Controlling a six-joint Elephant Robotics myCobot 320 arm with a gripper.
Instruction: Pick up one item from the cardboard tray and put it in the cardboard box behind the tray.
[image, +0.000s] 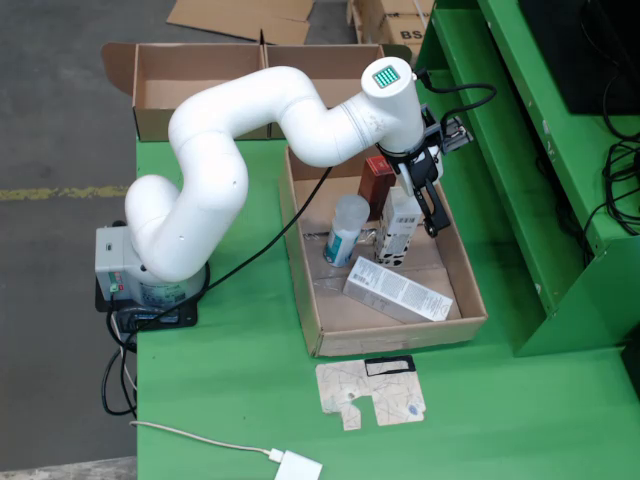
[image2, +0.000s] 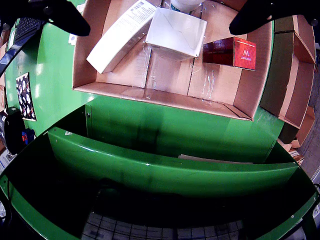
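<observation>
The cardboard tray (image: 400, 338) sits on the green table and holds a red box (image: 377, 184), a translucent bottle with a teal label (image: 346, 231), an upright white carton (image: 398, 232) and a long white box (image: 397, 290) lying flat. My gripper (image: 420, 205) hangs over the tray's far right, beside the white carton, with its black fingers apart and empty. In the wrist view the gripper (image2: 160, 27) is open wide, with the white carton (image2: 176, 32) between and below the fingers, the red box (image2: 231, 52) to the right and the long box (image2: 120, 35) to the left. The open cardboard box (image: 200, 122) stands behind the tray.
A green metal frame (image: 520, 150) runs along the tray's right side, close to the gripper; it fills the lower wrist view (image2: 165, 167). A flat cardboard scrap (image: 372, 392) and a white adapter with cable (image: 297, 466) lie in front of the tray. The arm's base (image: 145, 290) stands left.
</observation>
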